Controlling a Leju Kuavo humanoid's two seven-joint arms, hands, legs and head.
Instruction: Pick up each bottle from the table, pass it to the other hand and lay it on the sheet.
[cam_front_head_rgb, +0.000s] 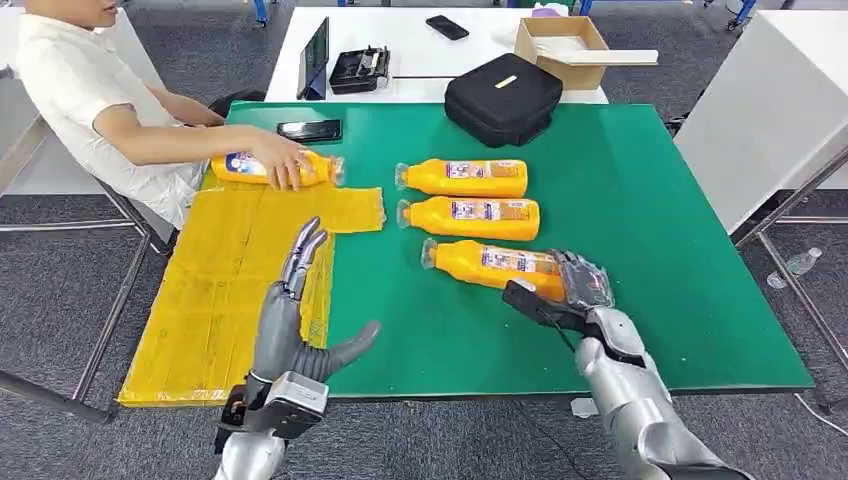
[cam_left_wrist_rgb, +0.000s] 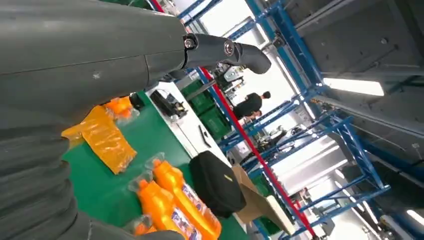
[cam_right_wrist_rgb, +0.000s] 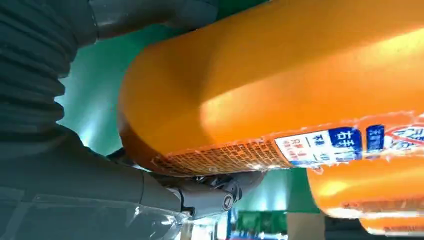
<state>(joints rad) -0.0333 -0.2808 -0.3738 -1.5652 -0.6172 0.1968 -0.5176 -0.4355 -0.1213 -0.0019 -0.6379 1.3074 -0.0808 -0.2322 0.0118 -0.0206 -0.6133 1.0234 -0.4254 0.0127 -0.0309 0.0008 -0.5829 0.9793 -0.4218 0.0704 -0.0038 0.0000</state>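
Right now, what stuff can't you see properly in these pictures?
- Nearest bottle: in the head view, the right hand covers its base end; whether it has left the table cannot be told.
- Fine label print: right wrist view, too blurred to read.
- Fourth bottle: the person's hand covers its middle.
- Left hand: its palm side faces away from the head view.

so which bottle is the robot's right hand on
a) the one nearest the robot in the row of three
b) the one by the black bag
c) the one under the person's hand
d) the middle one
a: the right hand is wrapped round the base of the nearest bottle, which lies on the green table.
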